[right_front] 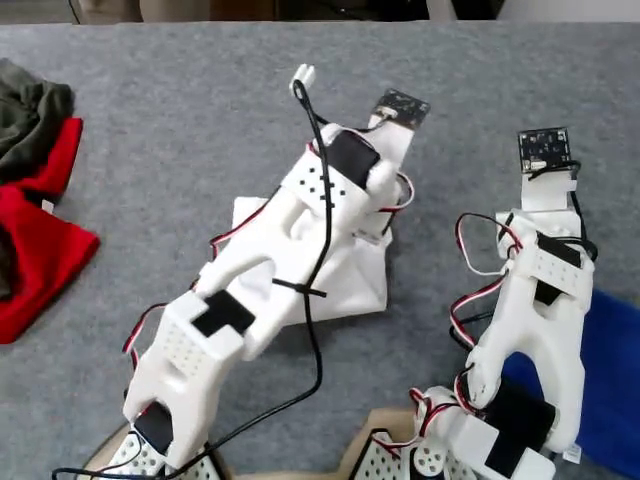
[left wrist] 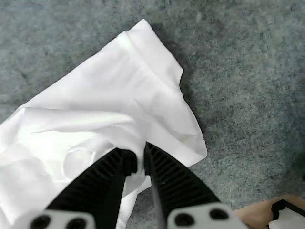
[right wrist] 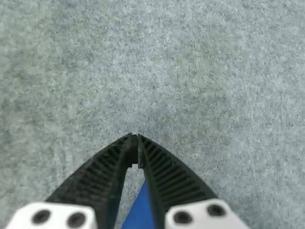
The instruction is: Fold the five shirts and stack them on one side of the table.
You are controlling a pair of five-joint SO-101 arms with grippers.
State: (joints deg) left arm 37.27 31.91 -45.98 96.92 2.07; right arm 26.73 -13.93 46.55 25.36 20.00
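Left gripper (left wrist: 139,162): jaws nearly together at one edge of the white shirt (left wrist: 119,95), with a sliver of cloth between the tips. This reads as a pinch. Shirt partly folded, its bulk running away from the tips, beneath the left arm. Right gripper (right wrist: 137,143): closed, empty, over the table (right wrist: 190,71), well apart from the white shirt. Blue shirt (right_front: 612,380) lies farther still on that side. Left arm clearly nearer; judged to carry the fold.
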